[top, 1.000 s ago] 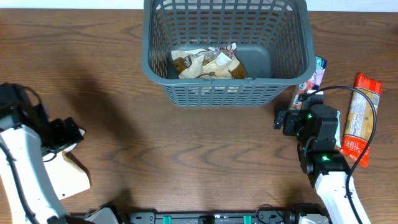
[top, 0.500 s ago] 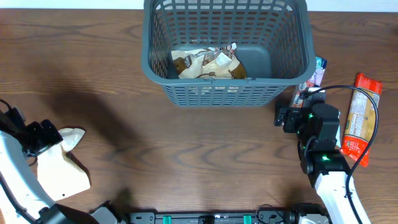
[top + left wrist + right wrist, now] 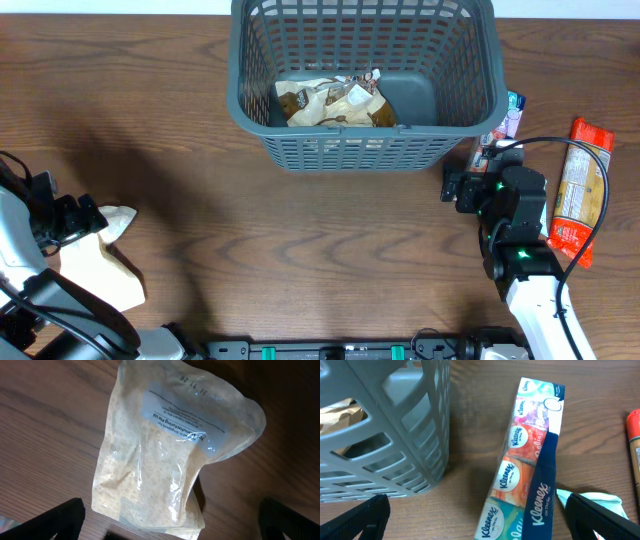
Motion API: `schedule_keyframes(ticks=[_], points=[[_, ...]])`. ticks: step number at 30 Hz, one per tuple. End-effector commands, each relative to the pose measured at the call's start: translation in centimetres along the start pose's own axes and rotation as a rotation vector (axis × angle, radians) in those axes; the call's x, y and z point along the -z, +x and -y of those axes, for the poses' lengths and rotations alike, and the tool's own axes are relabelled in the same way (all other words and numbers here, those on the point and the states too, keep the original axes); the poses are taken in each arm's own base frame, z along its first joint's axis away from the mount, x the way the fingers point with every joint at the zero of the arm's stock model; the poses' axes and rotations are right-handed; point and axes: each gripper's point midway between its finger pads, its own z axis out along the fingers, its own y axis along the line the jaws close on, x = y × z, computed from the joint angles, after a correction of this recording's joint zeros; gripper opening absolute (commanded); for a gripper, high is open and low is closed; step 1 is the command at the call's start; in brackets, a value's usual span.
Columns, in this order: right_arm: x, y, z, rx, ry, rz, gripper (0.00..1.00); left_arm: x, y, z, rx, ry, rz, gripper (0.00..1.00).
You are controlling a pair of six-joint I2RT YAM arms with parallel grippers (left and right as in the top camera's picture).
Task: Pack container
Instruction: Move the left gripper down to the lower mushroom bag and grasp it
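The dark grey container (image 3: 465,60) stands at the table's far middle and holds a brown-and-white snack packet (image 3: 335,103); its wall shows in the right wrist view (image 3: 395,435). A cream pouch (image 3: 100,262) lies at the near left. My left gripper (image 3: 75,218) is open above its far end, the pouch (image 3: 170,450) lying flat between the wide-spread fingers (image 3: 167,520). My right gripper (image 3: 480,160) is open over a Kleenex tissue pack (image 3: 527,475) beside the container's right wall. The pack's top end shows in the overhead view (image 3: 510,115).
A red and orange packet (image 3: 577,192) lies at the right of the table; its edge shows in the right wrist view (image 3: 634,445). A pale green item (image 3: 590,500) lies by the tissue pack.
My left arm has swung left and toward me to sit over the cream pouch's far end. The right arm and all packets have not moved.
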Motion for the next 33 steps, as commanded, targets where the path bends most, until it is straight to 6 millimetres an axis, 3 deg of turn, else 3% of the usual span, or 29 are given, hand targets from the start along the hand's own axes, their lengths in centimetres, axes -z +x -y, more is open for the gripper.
schedule_keyframes(ticks=[1, 4, 10, 12, 14, 26, 28, 33], points=[[0.1, -1.0, 0.3, -0.018, 0.015, 0.025, 0.99, -0.9, 0.9, 0.2, -0.018, 0.01, -0.031, 0.96], [0.1, -1.3, 0.3, -0.018, 0.016, 0.034, 0.99, -2.1, 1.8, 0.4, -0.018, 0.016, -0.054, 0.84], [0.1, -1.5, 0.4, -0.019, 0.017, 0.043, 0.99, -5.2, 3.7, 0.9, -0.019, 0.023, -0.081, 0.86], [0.1, -1.5, 0.3, -0.019, 0.016, 0.042, 0.99, -5.9, 3.9, 1.0, -0.019, 0.022, -0.078, 0.92], [0.1, -1.5, 0.3, -0.019, 0.016, 0.042, 0.99, -6.5, 4.1, 1.1, -0.019, 0.02, -0.072, 0.96], [0.1, -1.5, 0.3, -0.019, 0.016, 0.043, 0.99, -8.8, 3.7, 0.2, -0.019, -0.04, -0.035, 0.95], [0.1, -1.5, 0.3, -0.019, 0.016, 0.043, 0.99, -9.2, 3.8, 0.2, -0.019, -0.037, -0.042, 0.91], [0.2, -1.5, 0.3, -0.019, 0.016, 0.044, 0.99, -9.6, 4.0, 0.3, -0.02, -0.034, -0.057, 0.67]])
